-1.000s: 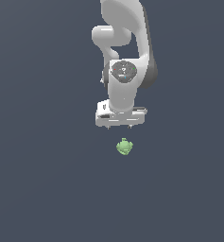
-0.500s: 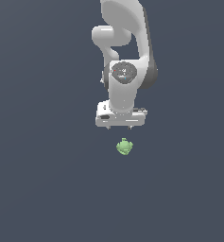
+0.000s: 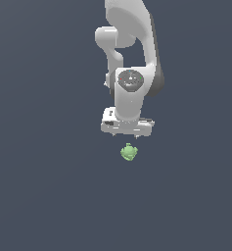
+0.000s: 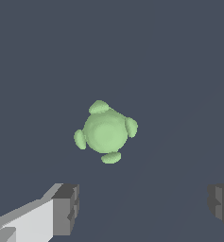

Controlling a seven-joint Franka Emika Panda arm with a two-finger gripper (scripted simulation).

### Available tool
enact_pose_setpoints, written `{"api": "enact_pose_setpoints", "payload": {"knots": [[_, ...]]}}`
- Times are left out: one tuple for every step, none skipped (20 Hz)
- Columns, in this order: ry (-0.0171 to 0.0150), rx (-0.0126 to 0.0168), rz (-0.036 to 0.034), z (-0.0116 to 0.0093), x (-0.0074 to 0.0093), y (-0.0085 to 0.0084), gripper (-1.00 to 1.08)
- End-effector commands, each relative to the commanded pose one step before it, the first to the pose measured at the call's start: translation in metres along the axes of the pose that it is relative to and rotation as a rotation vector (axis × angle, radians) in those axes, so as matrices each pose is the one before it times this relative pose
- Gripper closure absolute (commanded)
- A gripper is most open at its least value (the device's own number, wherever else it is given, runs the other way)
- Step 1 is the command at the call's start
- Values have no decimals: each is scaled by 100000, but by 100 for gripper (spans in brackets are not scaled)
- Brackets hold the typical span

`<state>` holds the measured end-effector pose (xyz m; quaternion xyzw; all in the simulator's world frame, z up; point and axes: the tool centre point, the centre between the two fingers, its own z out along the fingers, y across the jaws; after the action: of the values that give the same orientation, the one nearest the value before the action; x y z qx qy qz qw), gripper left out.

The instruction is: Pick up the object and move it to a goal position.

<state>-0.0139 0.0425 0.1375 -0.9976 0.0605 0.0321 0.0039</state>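
The object (image 3: 129, 152) is a small light-green lumpy round thing lying on the dark grey floor. It also shows in the wrist view (image 4: 106, 132), with small lobes around its body. My white gripper (image 3: 126, 136) hangs just above and behind it, pointing down. In the wrist view my gripper (image 4: 144, 208) is open and empty: its two dark fingertips (image 4: 66, 208) stand wide apart, and the object lies beyond them, not between them.
A flat dark grey floor (image 3: 44, 196) fills both views. The white arm (image 3: 129, 59) rises from the gripper to the top edge of the exterior view. Nothing else shows.
The gripper has come down a little toward the object. The object has not moved.
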Motion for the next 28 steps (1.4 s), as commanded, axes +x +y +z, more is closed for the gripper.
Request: {"api": "enact_pose_setpoints", "payload": {"knots": [[580,104,5510,471,318,-299,-92],[270,49,2483,210,135,-137,-92],[279,51,2553,217,134,-144,-92],[282,52,2554,218,128,-146,-92],[284,53,2552,218,123,-149,-92],[286,55,2551,219,117,-151,-92],[288,56,2548,220,112,-153,-92],[291,58,2546,220,106,-155,-92],[293,60,2545,221,100,-156,-92],[296,63,2543,221,95,-158,-92],[296,65,2518,219,88,-157,-92],[285,64,2397,210,79,-151,-92],[272,64,2265,199,69,-145,-92],[259,62,2135,187,62,-136,-92],[245,61,2003,176,54,-129,-92],[231,59,1872,165,47,-121,-92],[217,57,1742,154,41,-113,-92],[202,55,1613,142,36,-104,-92],[187,52,1481,131,30,-97,-92],[172,49,1352,120,26,-88,-92],[156,46,1224,108,23,-79,-92],[140,42,1093,97,18,-71,-92],[124,37,963,85,15,-63,-92],[108,33,838,74,14,-53,-92],[91,28,704,63,9,-47,-92],[75,24,577,51,7,-38,-92],[58,19,449,40,6,-30,-92],[42,13,321,28,4,-21,-92]]}}
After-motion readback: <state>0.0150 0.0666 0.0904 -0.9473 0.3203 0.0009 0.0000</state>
